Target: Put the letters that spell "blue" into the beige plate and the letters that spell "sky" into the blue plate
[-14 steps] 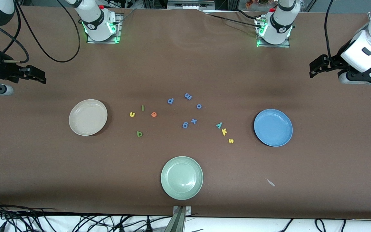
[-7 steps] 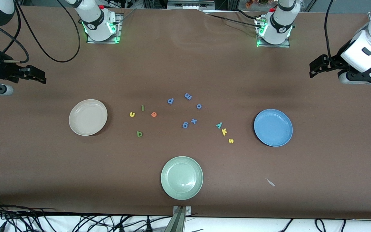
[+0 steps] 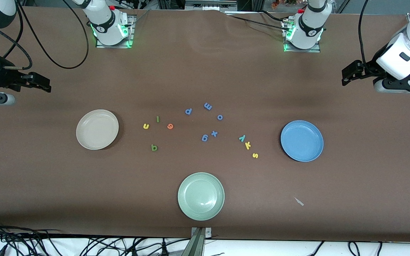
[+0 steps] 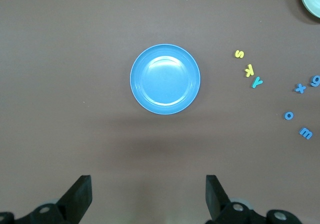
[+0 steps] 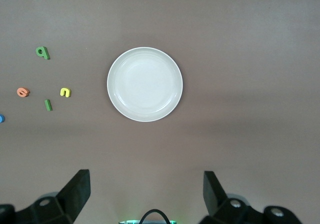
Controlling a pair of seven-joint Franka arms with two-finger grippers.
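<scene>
Brown table (image 3: pixel 205 71): only front view shows green plate (image 3: pixel 201 196) whole; left end effector (image 4: pixel 148 196), right end effector (image 5: pixel 146 194) wide

Plain brown surface (image 3: pixel 205 71); beige plate (image 3: pixel 97 129), blue plate (image 3: pixel 301 140), pale green plate (image 3: pixel 201 196), all unpatterned. Small letters: dark green b (image 3: pixel 154 147) and l (image 3: pixel 157 119), yellow u (image 3: pixel 146 126), orange e (image 3: pixel 170 126), yellow s (image 3: pixel 255 155) and k (image 3: pixel 247 145), teal y (image 3: pixel 242 138), plus five all-blue letters (image 3: pixel 205 137). Both claws black: left claw (image 4: pixel 148 196), right claw (image 5: pixel 146 194).

You have bare table (image 3: pixel 205 71) around both plates; only the blue letters (image 3: pixel 208 122) crowd the middle between the letter groups.
</scene>
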